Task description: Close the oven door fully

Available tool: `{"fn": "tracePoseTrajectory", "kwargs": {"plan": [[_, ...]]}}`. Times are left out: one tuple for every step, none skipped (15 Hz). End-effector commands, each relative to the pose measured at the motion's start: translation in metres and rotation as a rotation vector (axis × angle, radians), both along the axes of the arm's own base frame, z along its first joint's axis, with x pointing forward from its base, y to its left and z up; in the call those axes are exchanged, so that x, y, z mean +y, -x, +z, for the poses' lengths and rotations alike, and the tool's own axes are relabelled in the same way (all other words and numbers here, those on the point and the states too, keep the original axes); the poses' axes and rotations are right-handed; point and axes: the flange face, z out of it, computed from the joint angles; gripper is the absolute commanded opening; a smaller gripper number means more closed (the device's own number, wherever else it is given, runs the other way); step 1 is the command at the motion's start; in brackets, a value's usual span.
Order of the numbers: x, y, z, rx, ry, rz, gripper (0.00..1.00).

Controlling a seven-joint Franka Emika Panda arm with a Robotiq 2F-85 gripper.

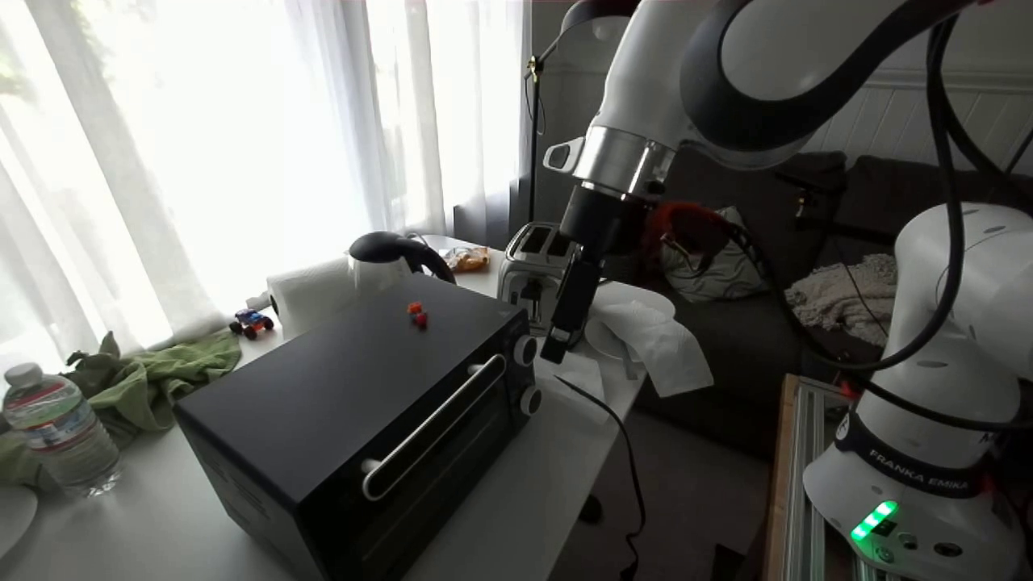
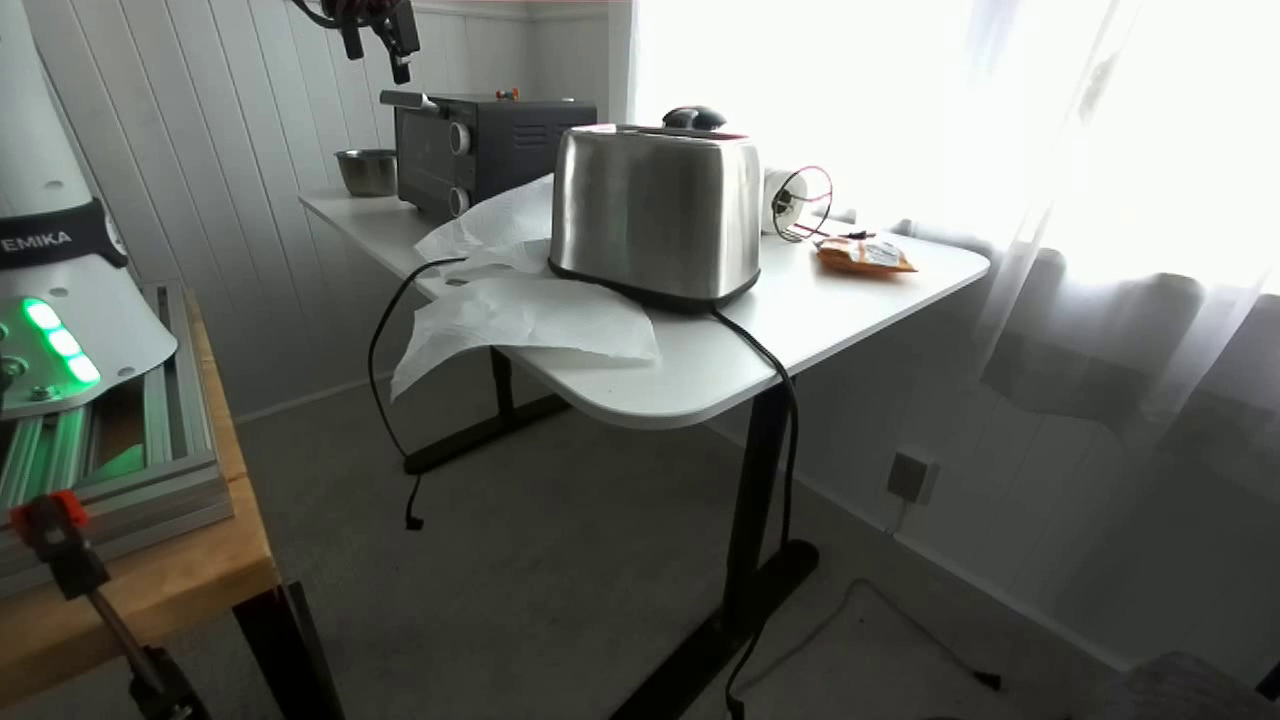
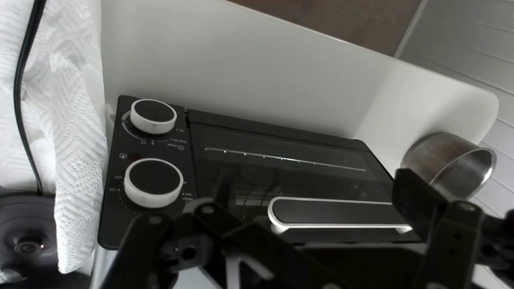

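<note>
The black countertop oven point(image 1: 347, 379) stands on the white table. Its dark glass oven door point(image 3: 289, 160) is upright against the oven front and looks near flush. A thin dark line shows along its top edge, and I cannot tell whether it is fully seated. The door also shows in both exterior views point(image 1: 440, 484) point(image 2: 425, 150). The silver bar handle point(image 3: 337, 212) runs along the door's upper part. My gripper point(image 2: 377, 66) is open and empty above and in front of the handle, apart from it. In the wrist view the fingers point(image 3: 315, 188) stand wide apart on either side.
Two white-rimmed knobs point(image 3: 153, 182) sit beside the door. A metal bowl point(image 3: 445, 164) stands at the oven's far side. A chrome toaster point(image 2: 655, 215), paper towels point(image 2: 530, 320) and a black cord point(image 1: 613, 420) lie on the knob side. Small red toys point(image 1: 417, 315) rest on the oven top.
</note>
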Motion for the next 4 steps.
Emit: {"fn": "tracePoseTrajectory", "kwargs": {"plan": [[0.0002,0.0002,0.0019,-0.002,-0.002,0.001,1.00],[-0.0001,0.0000,0.0014,0.000,-0.003,0.000,1.00],[-0.0006,-0.0002,0.0008,0.002,-0.004,-0.001,1.00],[-0.0011,-0.0006,-0.0002,0.005,-0.004,-0.003,1.00]]}}
